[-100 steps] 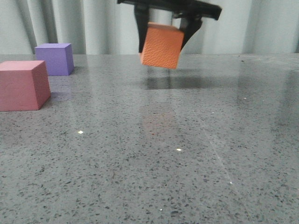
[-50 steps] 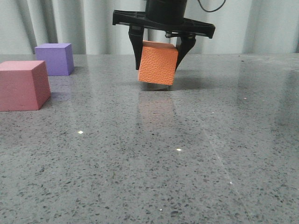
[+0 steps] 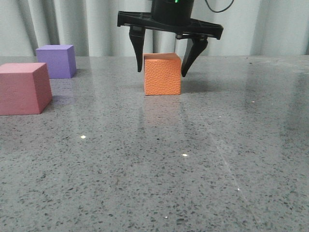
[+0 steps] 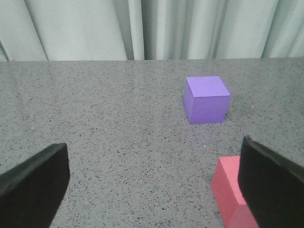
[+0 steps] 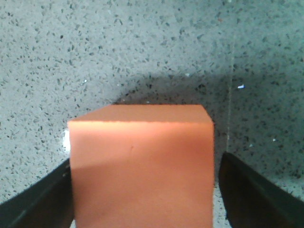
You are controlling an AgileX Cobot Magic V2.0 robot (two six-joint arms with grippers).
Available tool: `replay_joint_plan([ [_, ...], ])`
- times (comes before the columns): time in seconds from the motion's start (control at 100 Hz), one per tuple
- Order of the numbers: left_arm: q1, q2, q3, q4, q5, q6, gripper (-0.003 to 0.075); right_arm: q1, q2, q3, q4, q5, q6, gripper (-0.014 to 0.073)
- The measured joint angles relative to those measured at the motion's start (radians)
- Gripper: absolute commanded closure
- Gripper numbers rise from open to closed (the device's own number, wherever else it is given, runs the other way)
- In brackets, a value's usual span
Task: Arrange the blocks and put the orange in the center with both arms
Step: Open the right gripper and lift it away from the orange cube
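The orange cube (image 3: 162, 74) rests flat on the grey table, at mid-depth near the centre line. My right gripper (image 3: 163, 65) hangs over it with both fingers spread, a gap showing on each side of the cube; in the right wrist view the orange cube (image 5: 140, 166) fills the space between the open fingers. The pink-red cube (image 3: 24, 88) sits at the left edge and the purple cube (image 3: 57, 61) behind it. My left gripper (image 4: 152, 190) is open and empty, high over the table; the purple cube (image 4: 205, 99) lies ahead of it and the pink-red cube (image 4: 229, 192) is beside one finger.
A speckled grey stone table (image 3: 193, 159) spreads to the front and right. A pale curtain (image 3: 72, 24) hangs along the far edge.
The right gripper lowered the tilted orange cube onto the table, then opened its fingers and released it. The cube now stands level. The pink-red and purple cubes have not moved.
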Motion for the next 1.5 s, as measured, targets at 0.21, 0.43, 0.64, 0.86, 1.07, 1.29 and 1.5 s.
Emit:
replay_joint_plan([
  [0.21, 0.000, 0.000, 0.000, 0.000, 0.000, 0.000, 0.0029, 0.000, -0.015, 0.000, 0.018, 0.000, -0.002, 0.0003],
  [0.43, 0.000, 0.000, 0.000, 0.000, 0.000, 0.000, 0.0029, 0.000, -0.070, 0.000, 0.021, 0.000, -0.045, 0.0003],
  [0.64, 0.000, 0.000, 0.000, 0.000, 0.000, 0.000, 0.0029, 0.000, -0.141, 0.000, 0.029, 0.002, -0.103, 0.0003],
  [0.86, 0.000, 0.008, 0.000, 0.000, -0.002, 0.000, 0.0029, 0.000, -0.236, 0.068, 0.025, 0.002, -0.151, 0.0003],
  [1.07, 0.000, 0.028, 0.000, 0.000, -0.004, 0.000, 0.0029, 0.002, -0.390, 0.296, 0.000, -0.030, -0.161, 0.0003],
  [1.29, 0.000, 0.058, 0.000, -0.078, -0.039, 0.000, 0.0029, 0.002, -0.611, 0.543, 0.000, -0.153, -0.161, 0.0003],
  [1.5, 0.000, 0.133, -0.070, -0.099, 0.014, 0.032, 0.0029, 0.002, -0.787, 0.751, 0.000, -0.223, -0.161, 0.0003],
])
